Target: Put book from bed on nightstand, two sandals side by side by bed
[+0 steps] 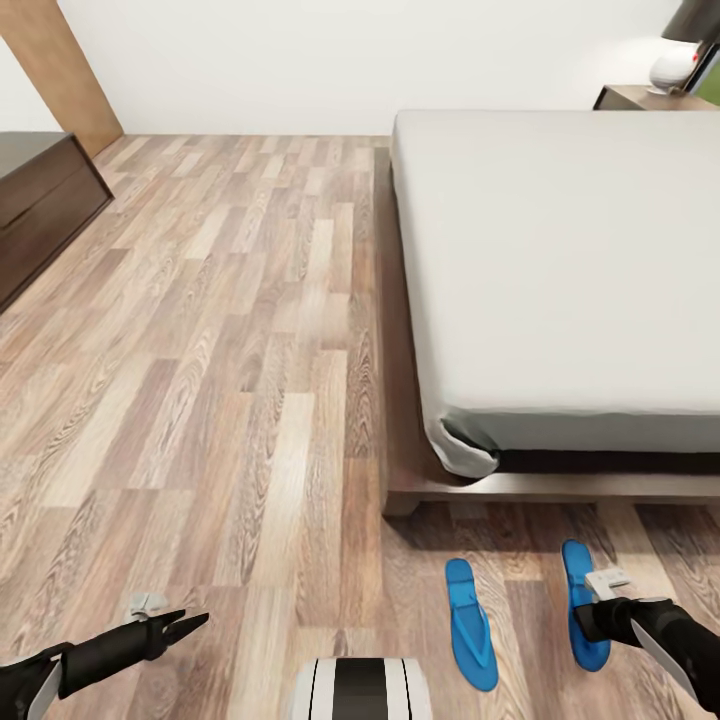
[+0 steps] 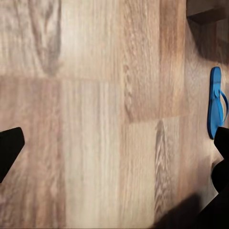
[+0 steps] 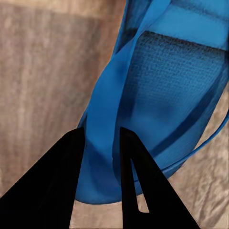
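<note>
Two bright blue sandals lie on the wood floor just past the foot of the bed (image 1: 560, 260). The left sandal (image 1: 470, 625) lies flat, also seen in the left wrist view (image 2: 215, 102). My right gripper (image 1: 590, 622) is down at the right sandal (image 1: 583, 600). In the right wrist view its two fingers (image 3: 71, 162) are closed on that sandal's strap (image 3: 102, 109). My left gripper (image 1: 190, 627) hovers low over bare floor to the left, with its fingers (image 2: 7, 152) spread wide and nothing between them. The nightstand (image 1: 640, 97) stands beyond the bed's far right. The book is out of view.
A long low dark cabinet (image 1: 40, 200) lines the left wall, with a wooden door panel (image 1: 60, 70) behind it. The bed frame's corner (image 1: 400, 500) juts out close to the sandals. Open plank floor stretches left of the bed. A white object (image 1: 672, 68) sits on the nightstand.
</note>
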{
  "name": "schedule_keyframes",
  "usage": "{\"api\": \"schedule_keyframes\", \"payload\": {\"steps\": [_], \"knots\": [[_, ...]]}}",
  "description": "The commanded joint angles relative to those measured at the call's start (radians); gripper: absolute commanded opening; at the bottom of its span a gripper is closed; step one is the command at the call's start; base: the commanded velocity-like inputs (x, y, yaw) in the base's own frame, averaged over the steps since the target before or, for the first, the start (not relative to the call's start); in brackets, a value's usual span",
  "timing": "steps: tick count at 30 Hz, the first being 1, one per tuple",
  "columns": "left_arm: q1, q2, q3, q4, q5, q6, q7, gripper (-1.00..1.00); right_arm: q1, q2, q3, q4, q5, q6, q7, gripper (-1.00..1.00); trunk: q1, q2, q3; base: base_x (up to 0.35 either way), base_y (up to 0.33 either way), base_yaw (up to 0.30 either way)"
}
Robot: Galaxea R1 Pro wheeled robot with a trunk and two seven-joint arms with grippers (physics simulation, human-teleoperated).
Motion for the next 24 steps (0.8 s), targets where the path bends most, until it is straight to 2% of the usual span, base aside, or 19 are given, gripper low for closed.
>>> {"api": "schedule_keyframes", "payload": {"steps": [1, 10, 17, 24], "knots": [[-0.001, -0.001, 0.009, 0.0, -0.007, 0.011, -0.006, 1.0, 0.0, -0.001, 0.004, -0.002, -0.006, 0.005, 0.002, -1.0, 0.0, 0.0, -0.001, 0.183, 0.265, 0.0], [-0.001, -0.001, 0.009, 0.0, -0.006, 0.011, -0.006, 1.0, 0.0, -0.001, 0.004, -0.001, -0.006, 0.005, 0.002, -1.0, 0.0, 0.0, -0.001, 0.039, 0.088, 0.0], [-0.001, -0.001, 0.009, 0.0, -0.007, 0.011, -0.006, 1.0, 0.0, -0.001, 0.004, 0.0, -0.006, 0.005, 0.002, -1.0, 0.0, 0.0, -0.001, 0.001, 0.203, 0.0], [-0.001, -0.001, 0.009, 0.0, -0.007, 0.011, -0.006, 1.0, 0.0, -0.001, 0.004, 0.001, -0.006, 0.005, 0.002, -1.0, 0.0, 0.0, -0.001, -0.045, 0.058, 0.0]]}}
